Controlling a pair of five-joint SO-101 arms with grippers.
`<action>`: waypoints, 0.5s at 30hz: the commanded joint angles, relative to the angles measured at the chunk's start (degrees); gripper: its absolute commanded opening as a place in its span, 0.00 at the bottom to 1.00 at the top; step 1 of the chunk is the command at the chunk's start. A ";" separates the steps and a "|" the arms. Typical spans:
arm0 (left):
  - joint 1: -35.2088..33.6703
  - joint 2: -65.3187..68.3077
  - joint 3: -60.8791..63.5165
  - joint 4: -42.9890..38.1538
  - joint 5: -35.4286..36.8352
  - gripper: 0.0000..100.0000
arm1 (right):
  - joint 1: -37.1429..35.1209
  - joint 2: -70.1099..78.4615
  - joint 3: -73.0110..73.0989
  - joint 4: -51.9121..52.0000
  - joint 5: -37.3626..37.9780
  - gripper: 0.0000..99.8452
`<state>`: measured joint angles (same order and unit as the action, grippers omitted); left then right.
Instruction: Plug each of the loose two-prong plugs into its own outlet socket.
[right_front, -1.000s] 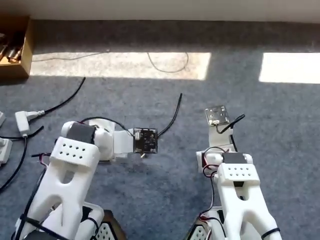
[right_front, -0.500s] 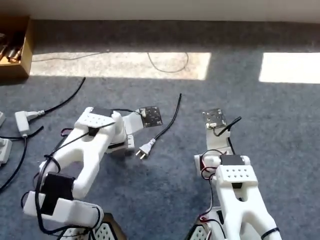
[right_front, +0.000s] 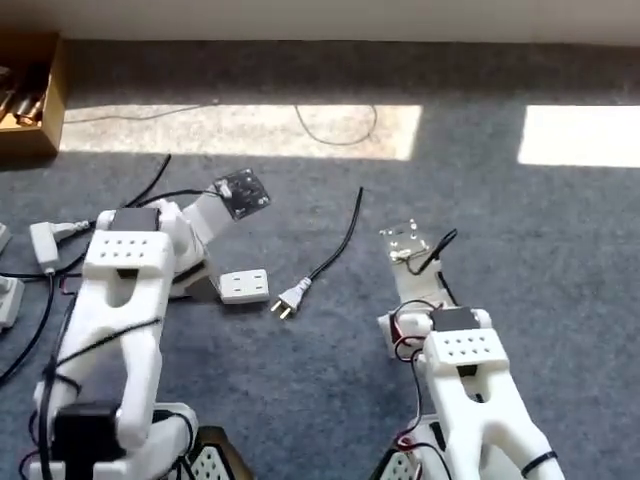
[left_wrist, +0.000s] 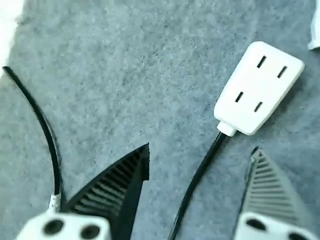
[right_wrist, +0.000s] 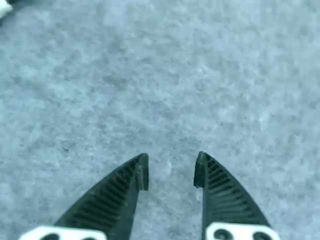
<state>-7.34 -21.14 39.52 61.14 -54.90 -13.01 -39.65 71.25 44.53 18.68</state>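
The left hand (left_wrist: 201, 149) is wide and the right hand (right_wrist: 172, 156) narrower (both empty), so picking up the white two-prong plug (right_front: 288, 300) seems next.

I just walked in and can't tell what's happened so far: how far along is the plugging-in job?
Done: the outlet block is set down on the carpet. The outlet block shows empty slots, and the two-prong plug lies loose on the carpet beside it. In hand: nothing; the left gripper is open above the block's cable, the right gripper open over bare carpet. Remaining: gripping the plug and pushing it in.
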 joint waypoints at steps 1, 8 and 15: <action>-1.71 -12.09 4.35 1.41 6.33 0.31 | -4.53 0.13 -6.20 1.19 9.23 0.16; -9.36 -26.15 20.70 -6.15 29.10 0.31 | -14.02 0.13 -17.89 11.74 24.70 0.16; -15.08 -27.65 36.35 -17.49 32.62 0.31 | -22.11 1.80 -22.02 13.85 32.35 0.16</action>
<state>-20.79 -47.43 72.66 47.43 -23.08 -32.09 -39.21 52.88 56.84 46.90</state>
